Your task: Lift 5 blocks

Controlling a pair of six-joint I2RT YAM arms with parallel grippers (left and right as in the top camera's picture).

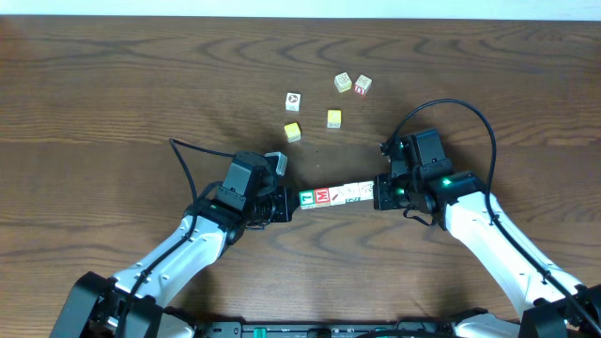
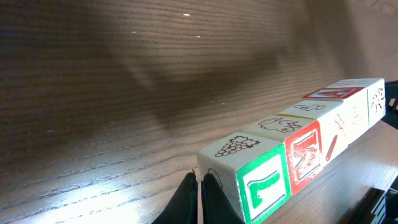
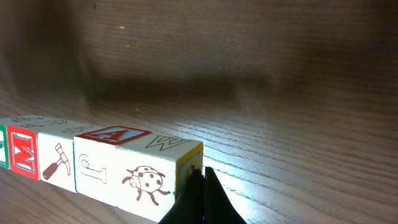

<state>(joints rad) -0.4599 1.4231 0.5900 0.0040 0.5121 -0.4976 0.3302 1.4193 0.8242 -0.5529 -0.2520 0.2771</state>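
Closed left hand [image 1: 289,201], blocks [image 1: 335,195], closed right hand [image 1: 378,192]

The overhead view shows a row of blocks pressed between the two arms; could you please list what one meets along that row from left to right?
left hand → green-faced block → red-faced block → three whitish blocks → right hand
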